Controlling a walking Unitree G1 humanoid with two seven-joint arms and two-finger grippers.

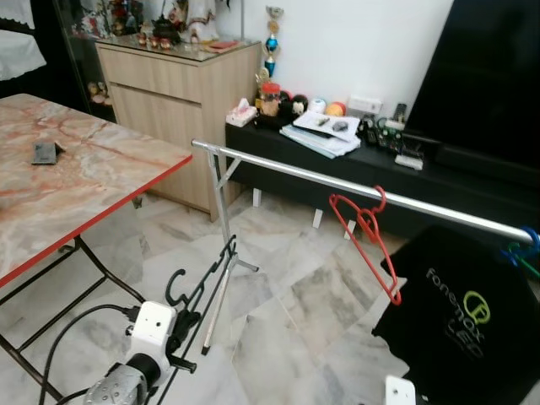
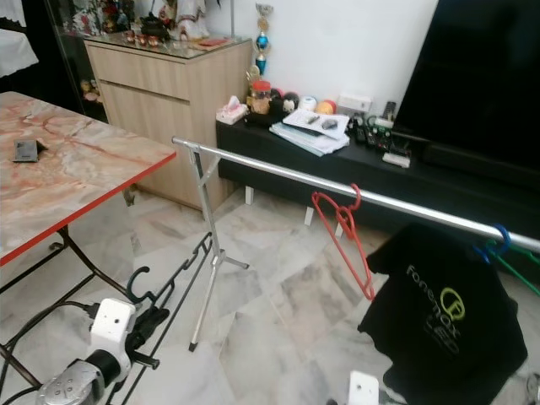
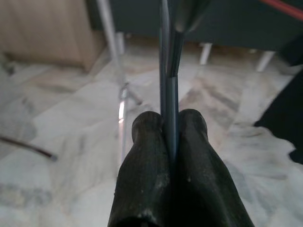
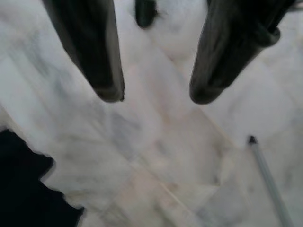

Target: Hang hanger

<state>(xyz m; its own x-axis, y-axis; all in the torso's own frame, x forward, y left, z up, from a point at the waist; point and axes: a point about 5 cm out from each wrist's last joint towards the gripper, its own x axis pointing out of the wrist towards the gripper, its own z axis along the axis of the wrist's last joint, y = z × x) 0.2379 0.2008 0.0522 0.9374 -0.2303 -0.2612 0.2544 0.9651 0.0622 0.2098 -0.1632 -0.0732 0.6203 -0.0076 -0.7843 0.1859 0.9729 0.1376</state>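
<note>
While clamped in left tool, black hanger, below rail

The rail is shiny smooth metal. The red hanger looks like smooth plastic. The floor is glossy marble tile. The worktop has a smooth marble look. The cabinet is pale matt wood. The black shirt is soft cloth.

Home living room, TV console, sideboard, marble floor
</note>
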